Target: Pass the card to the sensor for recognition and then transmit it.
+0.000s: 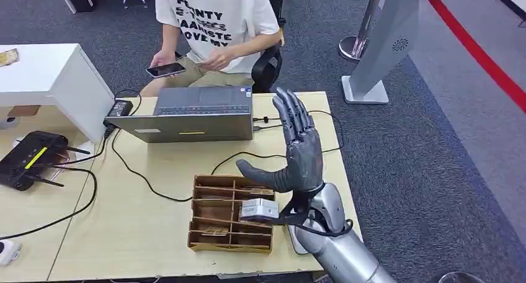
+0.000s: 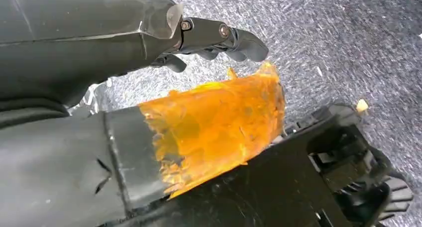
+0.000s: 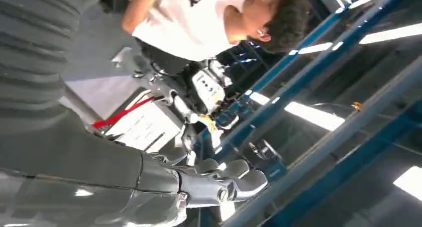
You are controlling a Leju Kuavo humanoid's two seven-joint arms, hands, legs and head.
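Head view: grey laptop [image 1: 195,114] upper centre on pale wood table [image 1: 142,233]; seated person [image 1: 214,28] behind it, holding a phone [image 1: 165,69]. Black cables cross the tabletop. Right hand [image 1: 296,148] raised upright, fingers extended and apart, holding nothing. Brown cards lie in slotted wooden organizer [image 1: 231,213], lower centre. Left hand [image 2: 219,40]: fingers extended, holding nothing.

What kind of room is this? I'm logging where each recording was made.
Probably an office or lab test area: grey carpet, a desk with a laptop, and a seated person holding a phone.
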